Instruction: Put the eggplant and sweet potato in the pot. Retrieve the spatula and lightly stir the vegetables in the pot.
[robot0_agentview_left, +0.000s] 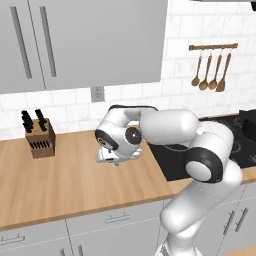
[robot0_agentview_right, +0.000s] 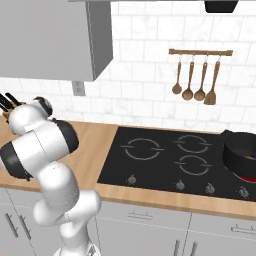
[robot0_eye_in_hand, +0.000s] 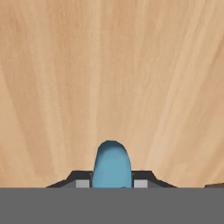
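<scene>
My gripper (robot0_eye_in_hand: 112, 183) is shut on the light-blue spatula (robot0_eye_in_hand: 112, 164), whose rounded end sticks out between the two dark finger tips above bare wooden counter. In the left base view the gripper (robot0_agentview_left: 112, 159) hangs low over the counter, left of the hob, with a sliver of the blue spatula (robot0_agentview_left: 116, 163) under it. The black pot (robot0_agentview_right: 239, 152) stands on the hob's far right burner, a good way from the gripper. The pot's wall hides part of its inside, but bits of the eggplant and sweet potato show.
A knife block (robot0_agentview_left: 39, 136) stands at the back left of the wooden counter (robot0_agentview_left: 65, 185). The black hob (robot0_agentview_right: 165, 162) lies to the gripper's right. Brown wooden spoons and a spatula (robot0_agentview_right: 195, 82) hang on a wall rail above it. Cabinets hang overhead.
</scene>
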